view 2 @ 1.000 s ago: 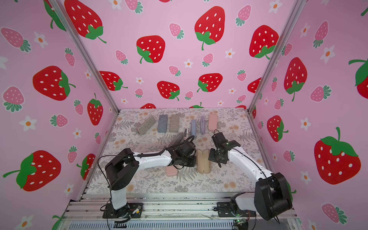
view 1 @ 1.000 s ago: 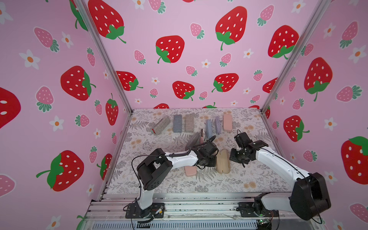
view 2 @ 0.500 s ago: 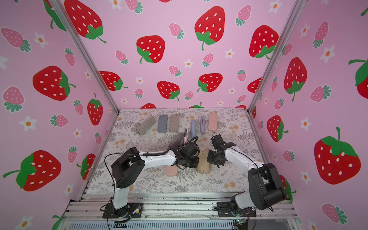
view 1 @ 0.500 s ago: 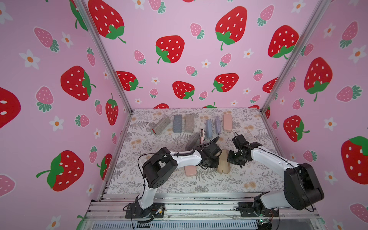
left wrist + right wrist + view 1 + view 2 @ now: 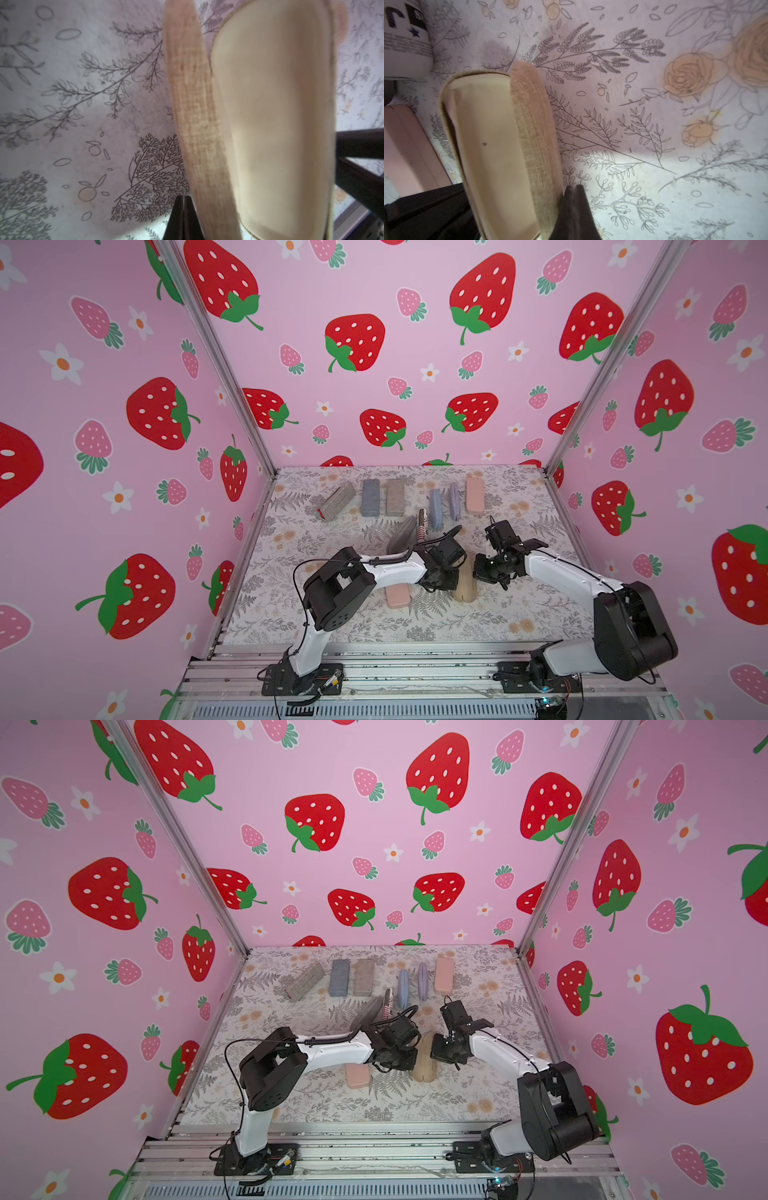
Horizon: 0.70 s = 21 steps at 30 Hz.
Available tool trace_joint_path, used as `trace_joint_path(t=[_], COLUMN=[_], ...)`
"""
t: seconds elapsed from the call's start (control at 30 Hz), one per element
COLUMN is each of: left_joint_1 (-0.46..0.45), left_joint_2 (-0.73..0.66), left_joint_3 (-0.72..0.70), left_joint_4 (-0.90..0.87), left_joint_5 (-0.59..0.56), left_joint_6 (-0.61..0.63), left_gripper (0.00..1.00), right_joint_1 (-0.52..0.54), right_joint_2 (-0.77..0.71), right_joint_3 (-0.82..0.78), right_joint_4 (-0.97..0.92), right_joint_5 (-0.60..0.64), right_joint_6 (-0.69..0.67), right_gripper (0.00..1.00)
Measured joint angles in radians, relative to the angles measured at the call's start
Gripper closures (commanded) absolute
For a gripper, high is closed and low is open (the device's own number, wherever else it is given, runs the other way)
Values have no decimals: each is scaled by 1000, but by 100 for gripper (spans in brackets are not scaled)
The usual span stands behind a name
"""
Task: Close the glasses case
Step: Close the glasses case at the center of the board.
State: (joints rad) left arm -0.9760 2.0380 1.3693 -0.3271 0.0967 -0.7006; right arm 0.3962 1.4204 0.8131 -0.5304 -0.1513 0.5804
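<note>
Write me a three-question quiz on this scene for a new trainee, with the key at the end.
1. True or false: the tan glasses case is fully closed.
2. The left gripper and right gripper are: A) both open, B) both shut with nothing between the fingers, C) each clamped on a lid.
3. What colour is the flat case partly under the left arm?
Key: 1 false, its two halves gape apart; 2 B; 3 pink.

White printed case point(image 5: 404, 41): big dark letters cut off, star; small print illegible.
</note>
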Motion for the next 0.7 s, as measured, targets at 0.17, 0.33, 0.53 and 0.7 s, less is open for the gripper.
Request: trace_joint_path(t=[0.17,0.33,0.53,0.7], left_joint_1=[0,-3,-23,-29], left_joint_2=[1,2,7,7], left_joint_3=[11,23,40,40], left_joint_4=[-34,-34,-29,-25], left_joint_5=[1,11,41,47], left_joint_6=[0,1,5,8], left_gripper=[100,100,100,100], right_joint_1=[0,10,40,43], right_joint_2=[0,0,1,-3], right_joint_3=[-2,-2,1,3], right_joint_4=[33,57,88,93], right_joint_5=[-42,-82,-111,-101], right_joint_6=[-1,-1,-1,3], right_gripper=[99,98,97,87])
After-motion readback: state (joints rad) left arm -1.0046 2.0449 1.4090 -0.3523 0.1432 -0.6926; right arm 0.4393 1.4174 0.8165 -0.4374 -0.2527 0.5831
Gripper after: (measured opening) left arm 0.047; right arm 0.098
